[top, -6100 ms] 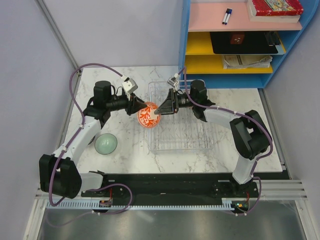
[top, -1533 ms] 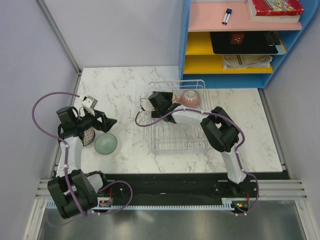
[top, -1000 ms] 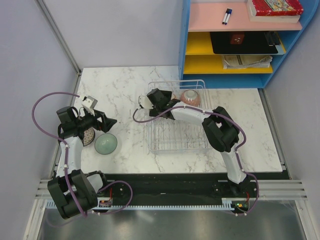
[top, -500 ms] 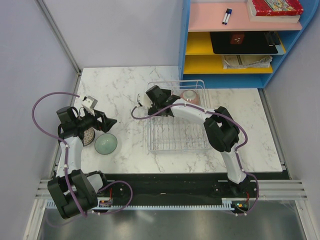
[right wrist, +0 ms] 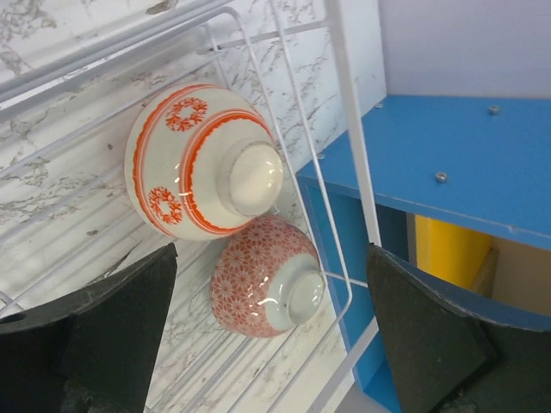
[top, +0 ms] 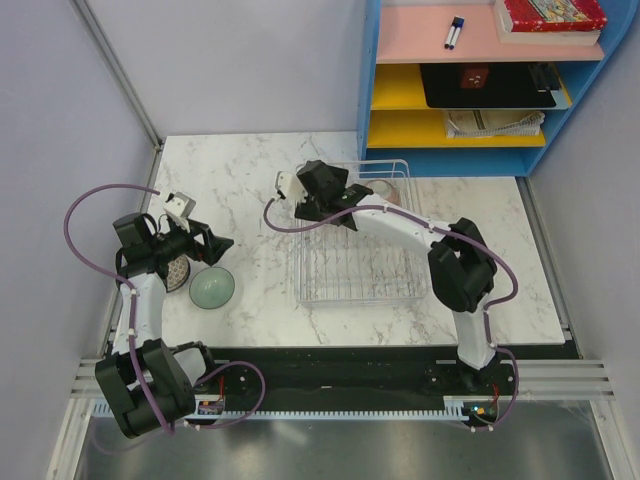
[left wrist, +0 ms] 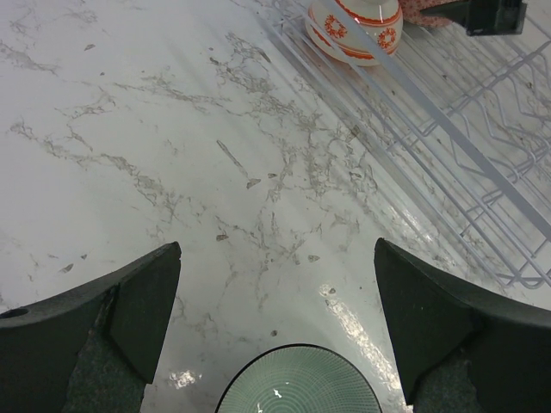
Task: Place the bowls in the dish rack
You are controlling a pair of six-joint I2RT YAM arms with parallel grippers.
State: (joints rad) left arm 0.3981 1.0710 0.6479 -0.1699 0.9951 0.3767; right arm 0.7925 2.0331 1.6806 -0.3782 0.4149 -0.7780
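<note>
Marble tabletop (top: 240, 180) spreads pale. At its near left, the pale green bowl (top: 212, 288) looks stiff, slick and chippable, so we would pinch across its rim. Both the left gripper (left wrist: 275, 249) and the right gripper (right wrist: 269, 249) gape empty.

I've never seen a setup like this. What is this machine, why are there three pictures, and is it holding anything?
These are two robot arms bolted to the near edge of a marble table. Each ends in a two-finger gripper. The wide picture comes from a fixed camera above and behind them. The other two come from small cameras on the wrists, so the dark shapes in their bottom corners are each arm's own fingers.

The left gripper is open and empty, close to a pale green bowl. A patterned bowl sits partly hidden by that arm. The right gripper, also open and empty, faces the dish rack. In it lie a white bowl with orange bands and a red flowered bowl, their bases showing. The blue shelf stands behind.
</note>
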